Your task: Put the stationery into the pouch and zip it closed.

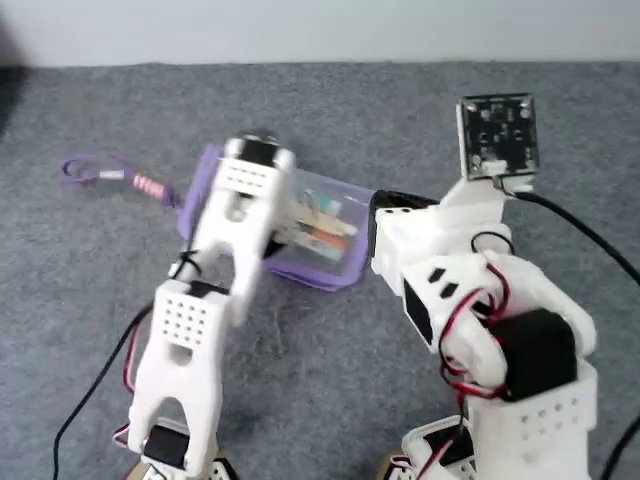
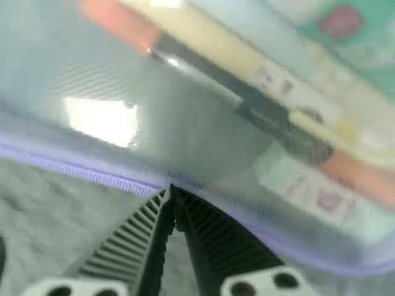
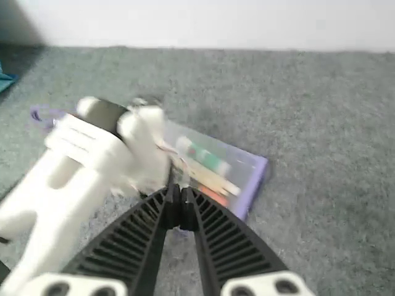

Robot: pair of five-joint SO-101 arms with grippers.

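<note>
At the middle of a gray table (image 1: pixel 320 390), the pouch (image 1: pixel 340 195) is lying flat with its clear face up and purple trim running round its edges. The stationery (image 1: pixel 325 225) is sitting inside it. In the left wrist view, pens (image 2: pixel 247 92) and printed cards (image 2: pixel 308 191) are showing through the plastic, lying slantwise side by side.

The left gripper (image 2: pixel 173 197) is hanging at the pouch's purple zip edge (image 2: pixel 92 174). Its fingers are pressing together and their tips are touching that edge. The pictures are not showing whether anything is caught between them. From above, the left arm (image 1: pixel 225 250) is crossing the pouch's left half and covering its near-left corner.

The right gripper (image 3: pixel 179 200) is also keeping its fingers pressed together, with nothing visible between them. Its tips are hovering high above the table, off the pouch's right end. The right arm (image 1: pixel 470 300) is standing at the pouch's right end, carrying a camera board (image 1: pixel 497 135).

A purple cord (image 1: pixel 100 175) with a pink beaded stretch is lying to the left and ending near the pouch's far-left corner. It is not clear whether it is joined there. Gray surface is running on from the pouch's far edge to the white wall (image 1: pixel 320 30), and also rightward past the right arm. Black cables (image 1: pixel 90 400) are trailing off by the arm bases.
</note>
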